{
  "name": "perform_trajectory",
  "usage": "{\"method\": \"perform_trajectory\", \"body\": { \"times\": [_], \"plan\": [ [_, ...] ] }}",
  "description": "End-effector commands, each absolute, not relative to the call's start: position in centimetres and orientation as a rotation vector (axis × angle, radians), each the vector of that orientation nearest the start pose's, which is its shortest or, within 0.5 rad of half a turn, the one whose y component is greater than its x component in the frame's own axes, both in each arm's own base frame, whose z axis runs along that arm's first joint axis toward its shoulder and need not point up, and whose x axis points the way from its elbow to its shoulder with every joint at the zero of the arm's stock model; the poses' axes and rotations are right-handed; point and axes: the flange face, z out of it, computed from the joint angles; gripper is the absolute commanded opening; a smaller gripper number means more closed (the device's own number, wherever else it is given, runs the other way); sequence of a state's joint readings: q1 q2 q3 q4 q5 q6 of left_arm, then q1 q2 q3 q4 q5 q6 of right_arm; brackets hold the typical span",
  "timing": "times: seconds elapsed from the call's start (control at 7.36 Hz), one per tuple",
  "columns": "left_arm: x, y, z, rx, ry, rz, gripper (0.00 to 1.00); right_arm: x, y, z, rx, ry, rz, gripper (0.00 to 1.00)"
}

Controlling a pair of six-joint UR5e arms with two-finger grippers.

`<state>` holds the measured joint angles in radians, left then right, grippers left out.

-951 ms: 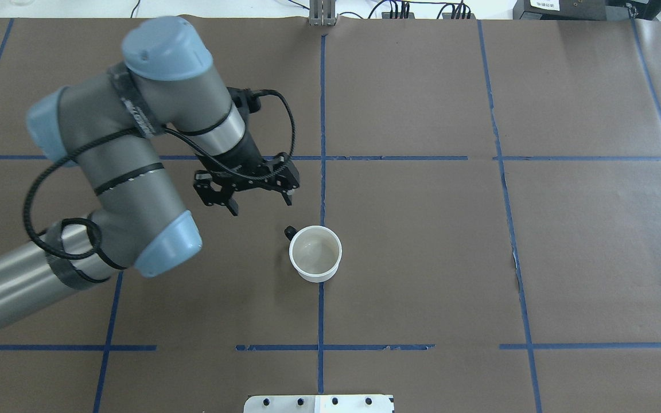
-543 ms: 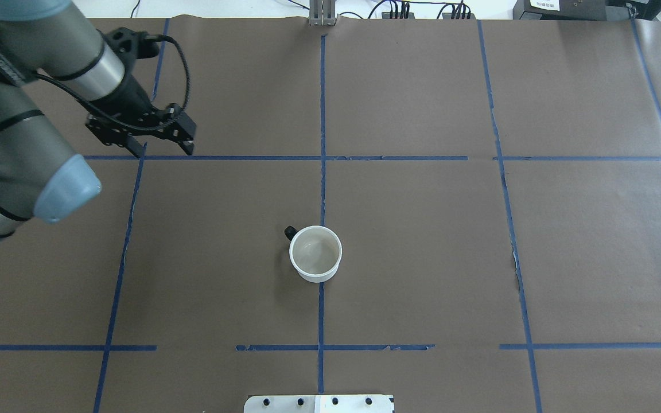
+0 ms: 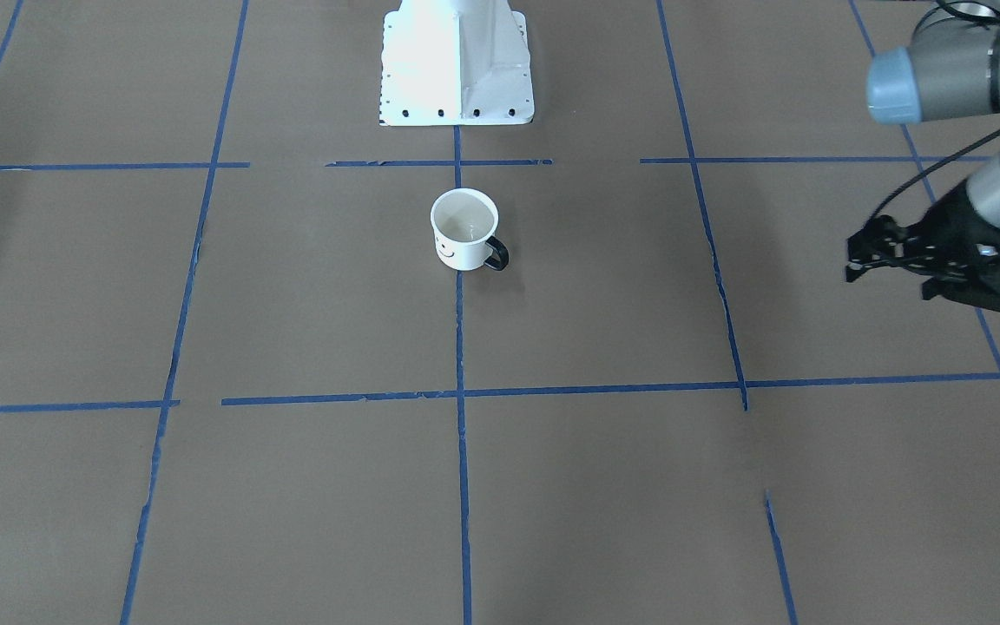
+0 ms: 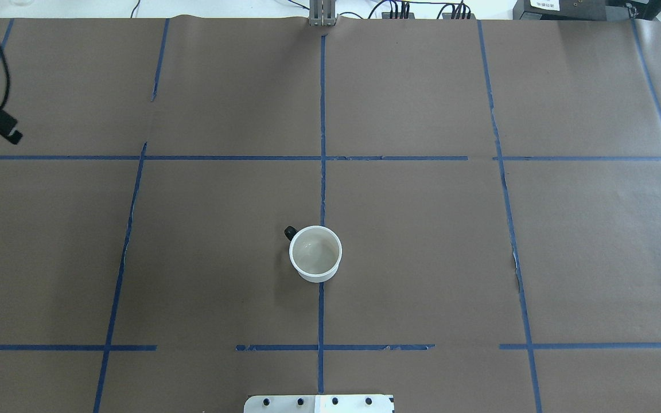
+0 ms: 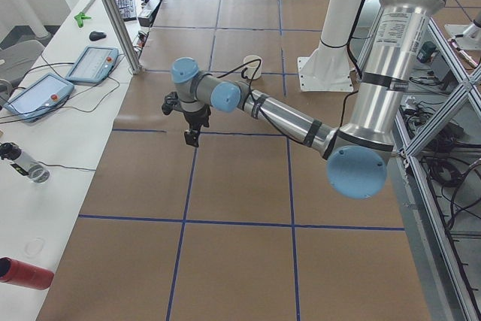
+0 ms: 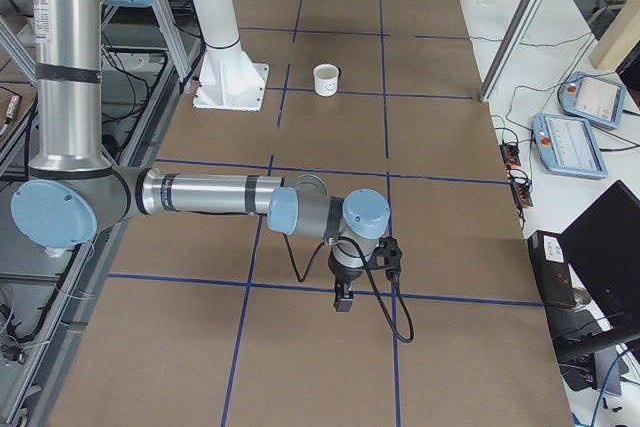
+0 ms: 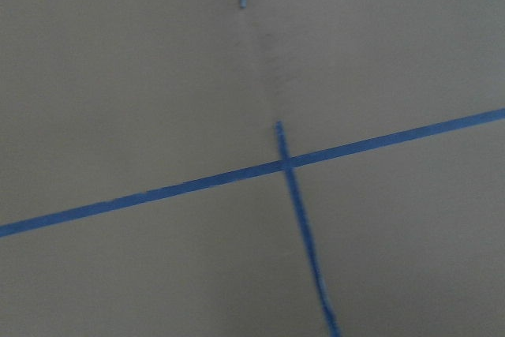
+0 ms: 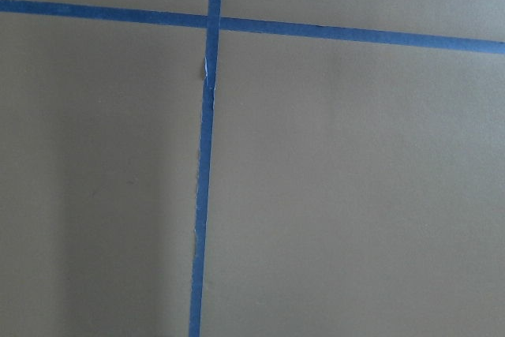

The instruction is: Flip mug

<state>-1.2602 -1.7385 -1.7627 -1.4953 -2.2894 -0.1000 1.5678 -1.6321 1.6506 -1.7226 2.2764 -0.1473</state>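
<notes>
Now my left arm has swung off the middle of the worktop to its far left edge. My left tool hangs wide and empty; my right tool is empty too, though I cannot tell whether it is open. The mug stands mouth up at near centre, untouched, so I judge the flip done.
</notes>
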Motion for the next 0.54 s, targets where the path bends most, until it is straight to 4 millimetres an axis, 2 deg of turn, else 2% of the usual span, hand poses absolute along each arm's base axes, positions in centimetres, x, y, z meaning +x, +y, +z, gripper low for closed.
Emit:
{"method": "perform_trajectory", "body": {
  "times": [0.0, 0.14, 0.27, 0.41],
  "plan": [
    [-1.6, -52.0, 58.3, 0.129, 0.664, 0.316, 1.0, 6.7, -45.5, 66.8, -0.077, -0.712, -0.097, 1.0],
    [-6.1, -49.7, 60.7, 0.114, 0.66, 0.225, 1.0, 6.7, -45.5, 66.8, -0.077, -0.712, -0.097, 1.0],
    [-7.4, -48.3, 62.0, 0.1, 0.663, 0.191, 1.0, 6.7, -45.5, 66.8, -0.077, -0.712, -0.097, 1.0],
    [-7.5, -48.1, 62.2, 0.098, 0.671, 0.188, 1.0, 6.7, -45.5, 66.8, -0.077, -0.712, -0.097, 1.0]
  ]
}}
